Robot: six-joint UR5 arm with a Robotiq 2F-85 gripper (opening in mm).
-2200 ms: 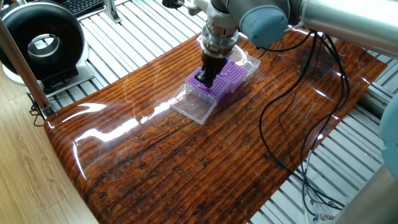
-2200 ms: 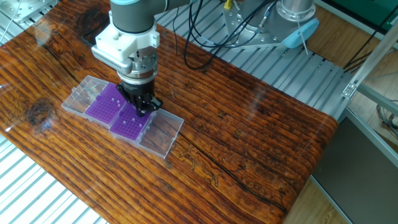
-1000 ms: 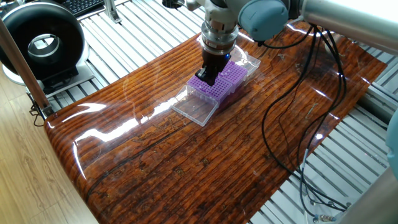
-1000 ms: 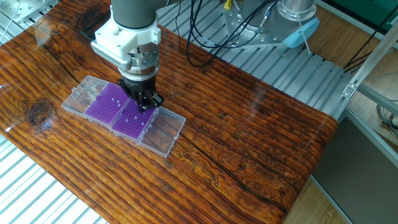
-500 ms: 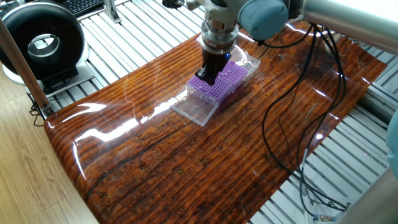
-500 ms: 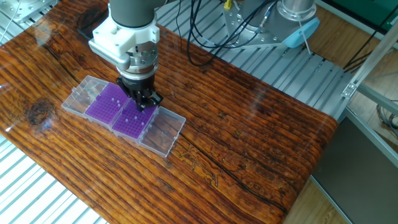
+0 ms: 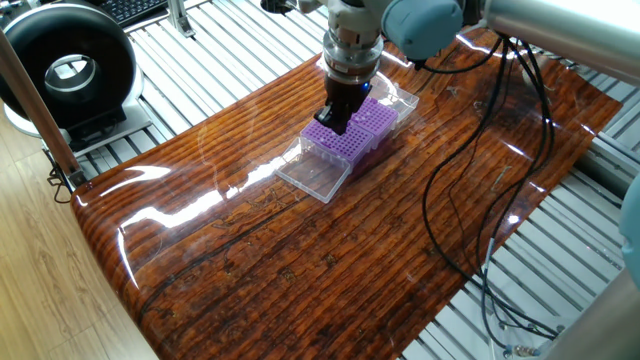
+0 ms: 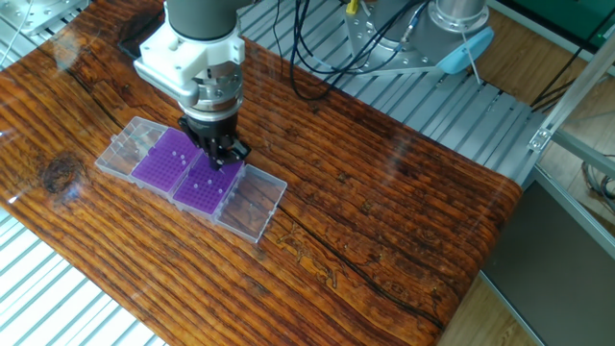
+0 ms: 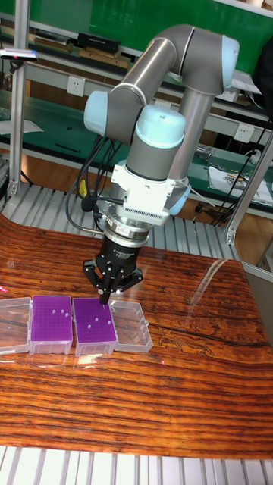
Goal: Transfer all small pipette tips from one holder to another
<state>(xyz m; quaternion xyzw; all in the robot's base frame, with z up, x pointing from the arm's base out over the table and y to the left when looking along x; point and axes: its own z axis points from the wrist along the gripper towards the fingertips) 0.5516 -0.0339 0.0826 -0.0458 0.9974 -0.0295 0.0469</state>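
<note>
The 2 square purple grid racks, each seated in a clear plastic hinged-lid box with its lid folded flat outward, sit side by side and touching on the glossy wooden table (image 8: 404, 211). In the tall fixed view, the left rack (image 9: 51, 323) shows roughly 3 or 4 small white tips standing in its holes, and the right rack (image 9: 93, 327) about 3 or 4; the tips are too small for a firm count. With tips in both racks, the transfer looks partway through, though which rack is the source cannot be told.

The black two-finger gripper (image 9: 105, 298) hangs just above the back corner of the right rack, fingers nearly closed to a narrow point. Whether a tip is pinched between them cannot be told.

Counted: 1 arm, 1 gripper, 2 racks, 2 boxes. Off the table stands 1 black ring-shaped device (image 7: 68, 70).
</note>
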